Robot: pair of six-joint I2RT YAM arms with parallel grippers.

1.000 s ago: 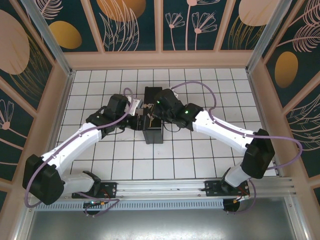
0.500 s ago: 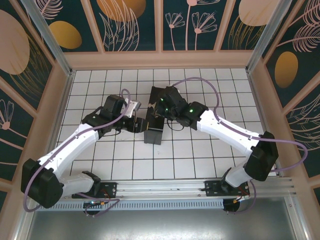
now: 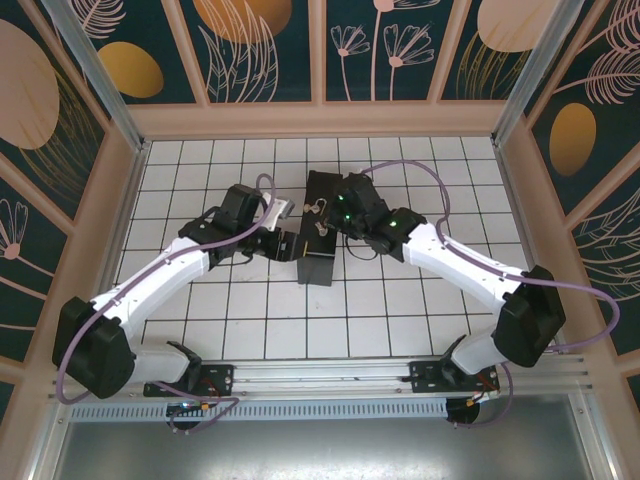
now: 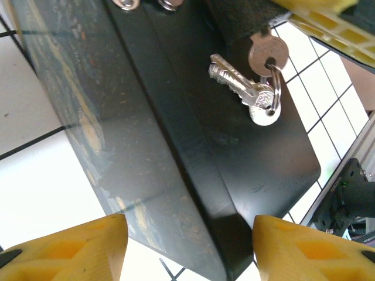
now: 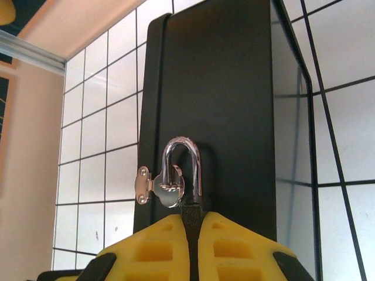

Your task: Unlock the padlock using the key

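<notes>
White gridded tabletop (image 3: 230, 310), black box (image 3: 318, 262) at centre. Padlock (image 5: 197, 167): small, rigid, probably slick steel, its shackle through the box's hasp (image 5: 146, 184) and the right gripper (image 5: 190, 218) clamped on its body. Key (image 4: 231, 71): light, thin, loose on a ring (image 4: 275, 82) against the box face, best pinched by its flat head; left gripper (image 4: 184, 234) spread wide astride the box.

place: robot test cell | cue: gridded tabletop (image 3: 250, 310), painted panel walls (image 3: 270, 50)

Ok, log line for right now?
right gripper: shut on padlock, hooked through hasp on box | key: apparently in padlock, second key beside it | left gripper: open, straddling box
</notes>
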